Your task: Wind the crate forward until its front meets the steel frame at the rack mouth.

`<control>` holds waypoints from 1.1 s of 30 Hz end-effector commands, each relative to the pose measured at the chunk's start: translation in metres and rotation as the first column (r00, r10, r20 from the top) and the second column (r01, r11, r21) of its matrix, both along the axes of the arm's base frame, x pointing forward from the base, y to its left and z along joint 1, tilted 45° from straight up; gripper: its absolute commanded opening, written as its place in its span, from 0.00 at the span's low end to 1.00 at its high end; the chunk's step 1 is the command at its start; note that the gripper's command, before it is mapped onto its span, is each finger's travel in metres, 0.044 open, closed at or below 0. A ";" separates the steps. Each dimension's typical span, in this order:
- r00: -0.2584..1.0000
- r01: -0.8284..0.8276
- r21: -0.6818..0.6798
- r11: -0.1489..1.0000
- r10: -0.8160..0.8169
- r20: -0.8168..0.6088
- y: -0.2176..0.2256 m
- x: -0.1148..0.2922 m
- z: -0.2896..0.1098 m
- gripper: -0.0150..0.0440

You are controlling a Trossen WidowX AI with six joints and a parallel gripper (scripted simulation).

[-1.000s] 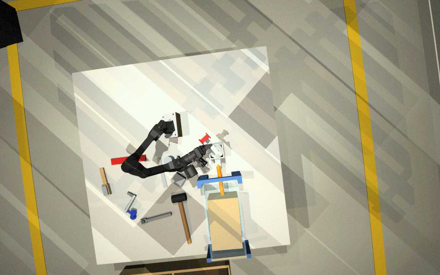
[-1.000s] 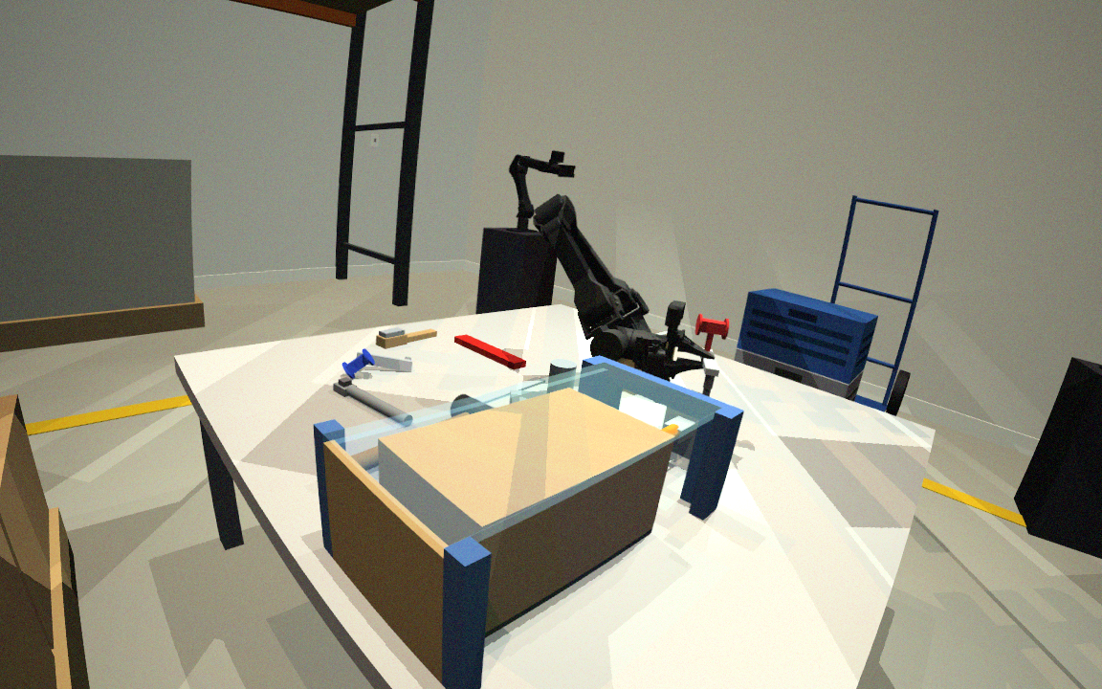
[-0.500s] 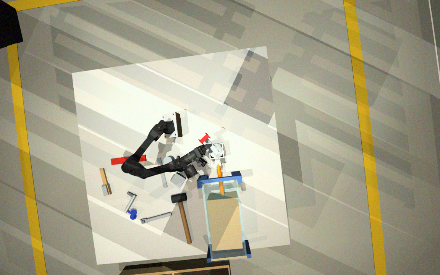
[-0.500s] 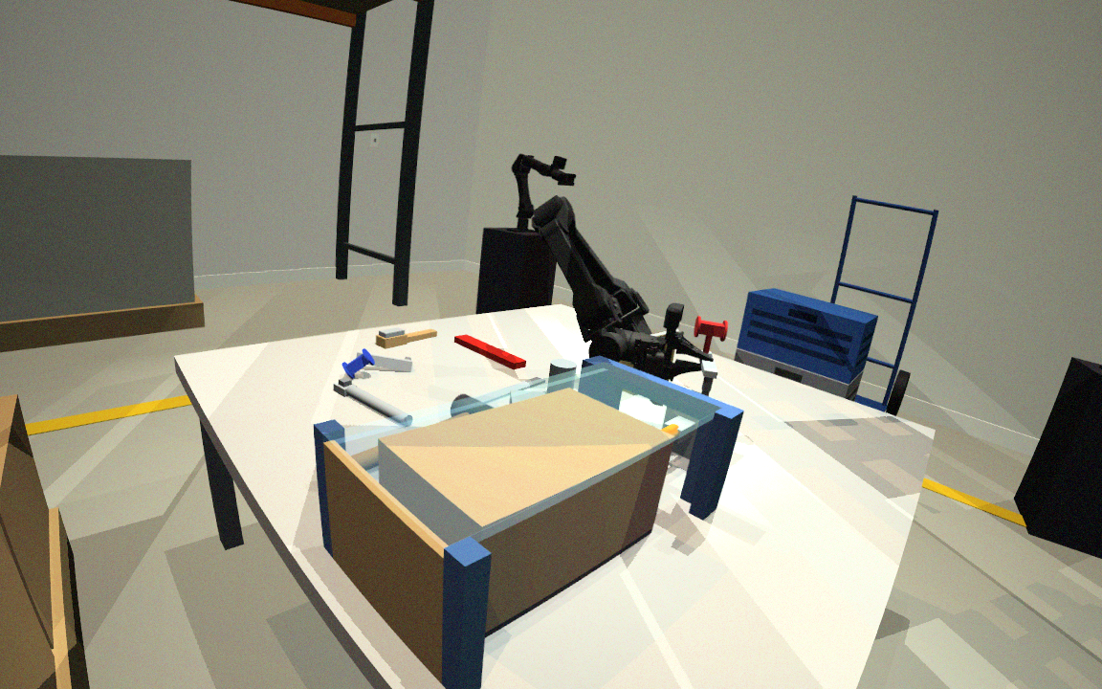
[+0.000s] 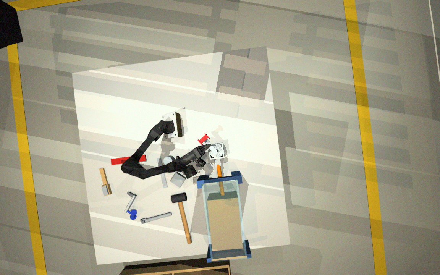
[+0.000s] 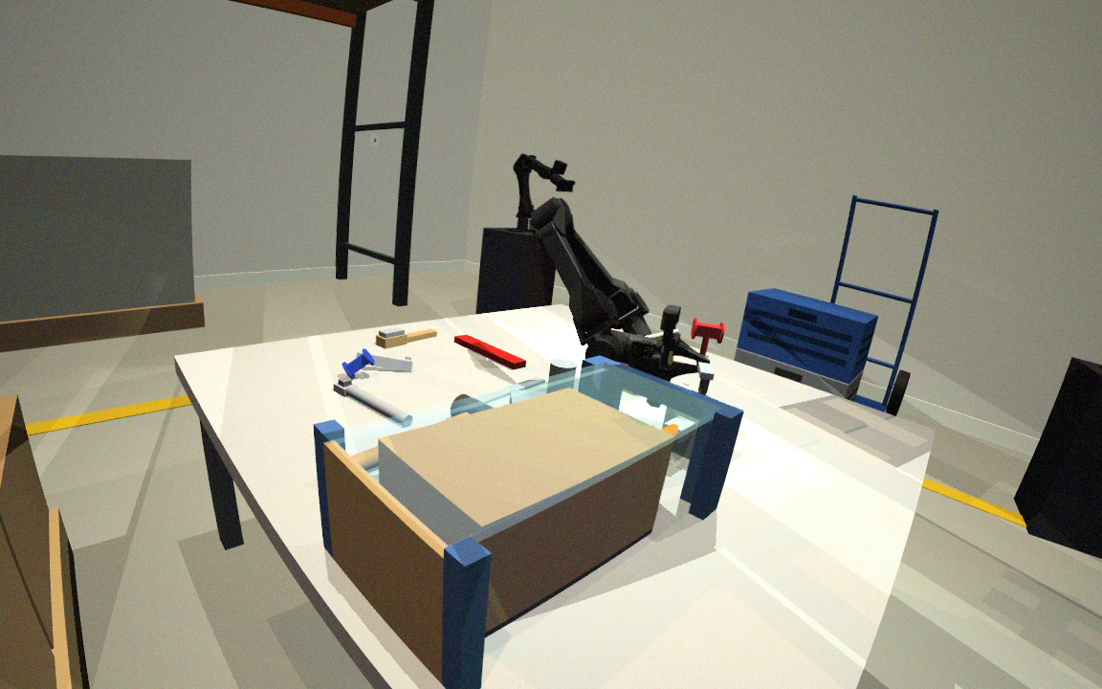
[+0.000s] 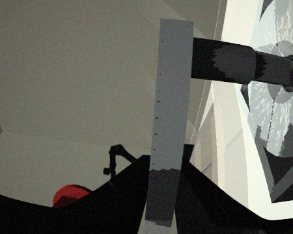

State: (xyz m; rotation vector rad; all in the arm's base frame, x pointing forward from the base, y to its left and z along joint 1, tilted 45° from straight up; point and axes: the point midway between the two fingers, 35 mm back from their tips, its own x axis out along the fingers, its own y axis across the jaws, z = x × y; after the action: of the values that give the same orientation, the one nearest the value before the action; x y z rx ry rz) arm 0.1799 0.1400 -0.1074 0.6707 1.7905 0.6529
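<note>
My gripper (image 5: 210, 146) (image 6: 697, 359) (image 7: 162, 164) is shut on the grey arm of the red-knobbed winch handle (image 5: 203, 138) (image 6: 707, 330) (image 7: 172, 97). The handle's dark key points down at the winch (image 5: 219, 150) (image 7: 264, 101); in the wrist view its tip overlaps the round hole, and whether it is inside I cannot tell. The tan crate (image 5: 224, 222) (image 6: 529, 454) sits flat inside the clear-panelled cubby. A gap shows between its front and the blue steel frame (image 5: 211, 180) (image 6: 666, 383) at the mouth. The orange strap (image 5: 219, 170) (image 6: 672, 428) runs through the mouth toward the winch.
A blue-knobbed crank (image 5: 132, 214) (image 6: 358, 363), a grey wrench-like tool (image 5: 156, 217) (image 6: 375, 404), a mallet (image 5: 184, 222), a brush-like tool (image 5: 103, 177) (image 6: 407, 336) and a red bar (image 5: 117, 160) (image 6: 489, 351) lie left of the cubby. A grey block (image 5: 177, 179) lies beneath the forearm.
</note>
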 end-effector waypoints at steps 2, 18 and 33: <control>1.000 -0.001 0.006 1.000 0.001 0.001 0.000 -0.001 -0.001 0.25; 1.000 0.000 0.006 1.000 0.000 0.002 -0.002 -0.002 -0.006 0.25; 1.000 0.002 -0.001 1.000 -0.002 -0.001 -0.003 -0.002 -0.008 0.25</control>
State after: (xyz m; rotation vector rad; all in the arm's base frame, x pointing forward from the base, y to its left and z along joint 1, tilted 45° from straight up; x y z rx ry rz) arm 0.1779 0.1367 -0.1141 0.6713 1.7917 0.6489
